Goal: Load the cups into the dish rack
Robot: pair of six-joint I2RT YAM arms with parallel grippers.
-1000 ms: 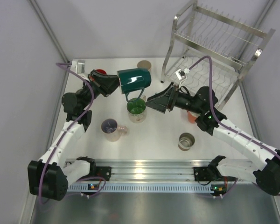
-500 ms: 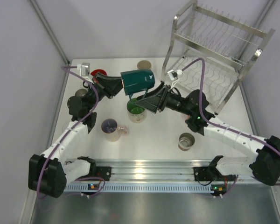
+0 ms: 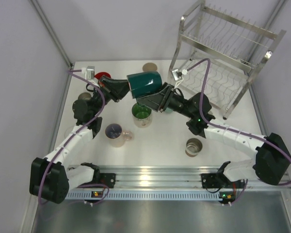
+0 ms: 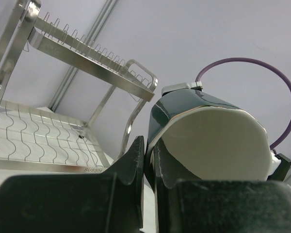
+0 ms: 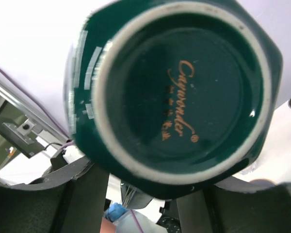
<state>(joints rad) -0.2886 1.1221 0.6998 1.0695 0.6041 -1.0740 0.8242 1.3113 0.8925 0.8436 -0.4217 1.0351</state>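
Near edge, lower centre-right: steel cup [image 3: 194, 146] upright on the table [image 3: 160, 145], pinkish cup [image 3: 116, 134] to its left, green-lined cup [image 3: 141, 114] just beyond. Above that one, mid-air, the dark teal mug [image 3: 144, 83] lies on its side, mouth twd the left. Left gripper [image 3: 127, 88] is clamped on the rim wall, one finger in, one out. Right gripper [image 3: 154, 96] is at the handle side; can't tell if it bites. Looks glazed ceramic: stiff, heavyish, slick, chips if dropped, so prob. best pinched across the wall. Dish rack [image 3: 223, 82] sits upper right, well apart.

L fingers [image 4: 132, 167] clamped shut; R fingers [image 5: 82, 196] apart.
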